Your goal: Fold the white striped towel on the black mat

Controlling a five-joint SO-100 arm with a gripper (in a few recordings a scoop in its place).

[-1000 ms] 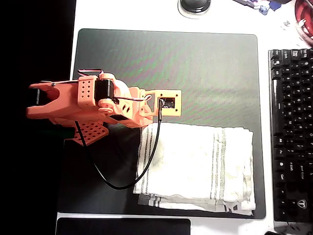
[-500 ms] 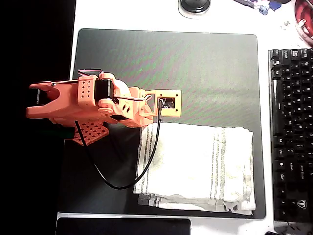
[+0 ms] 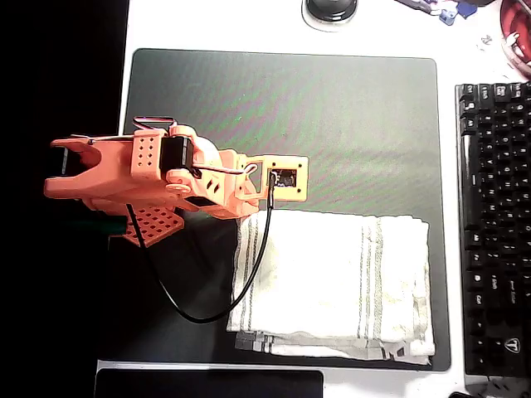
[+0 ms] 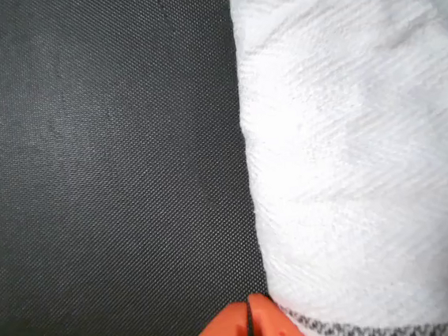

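1. Overhead view: the black mat (image 3: 332,108) is the largest thing here, a dark rounded-corner rectangle lying on a white tabletop (image 3: 207,25). Most of its upper half is bare.

2. The orange arm (image 3: 141,178) reaches in from the left edge of the overhead view and lies across the mat's left part. Its camera mount sits just above the towel's upper left corner, and a black cable (image 3: 241,290) loops down from it over the mat and the towel's left edge.

3. The white striped towel (image 3: 332,282) lies on the lower right part of the mat — folded, with a second layer peeking out along its bottom edge. Groups of thin grey-green stripes run near its left side and right of its centre. Its right edge lies close to the mat's right edge, and its bottom edge lies close to the mat's bottom edge.

4. A black keyboard (image 3: 496,224) lies on the tabletop to the right of the mat, just beside its edge.

5. A round dark object (image 3: 330,10) sits above the mat at the top edge of the picture; what it is cannot be told.

6. Wrist view: the gripper (image 4: 250,332) shows as two orange fingertips pressed together with nothing between them — they sit over the mat (image 4: 105,171), right at the towel's (image 4: 356,139) edge, beside a dark stripe.
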